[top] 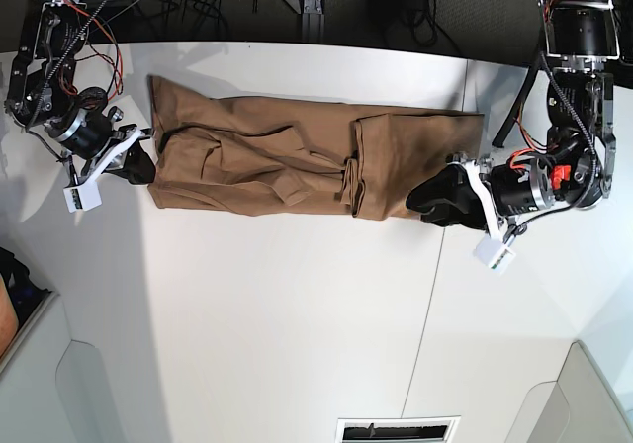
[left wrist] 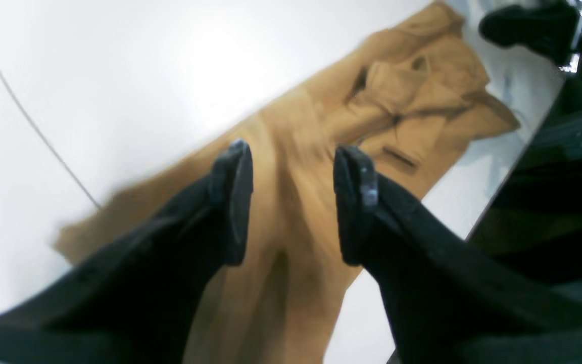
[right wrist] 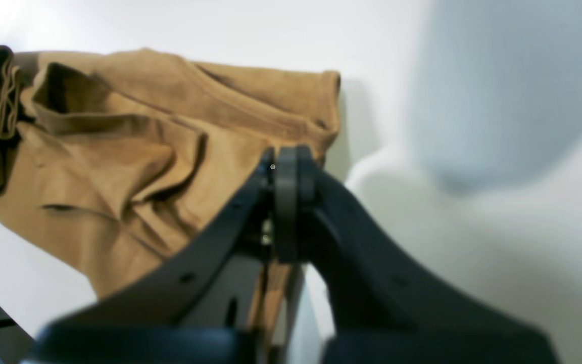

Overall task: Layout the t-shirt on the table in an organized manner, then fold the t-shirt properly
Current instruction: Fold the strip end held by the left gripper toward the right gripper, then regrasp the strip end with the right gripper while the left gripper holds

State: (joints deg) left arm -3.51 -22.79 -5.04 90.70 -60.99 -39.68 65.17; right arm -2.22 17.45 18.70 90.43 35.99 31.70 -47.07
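The shirt (top: 297,161) lies across the far part of the table (top: 297,324) as a long rumpled band, not yet spread flat or folded. The right gripper (right wrist: 286,167) hangs shut over its left end; the left gripper (left wrist: 291,197) hangs spread over its right end. Layout looks unfinished, folding unstarted.
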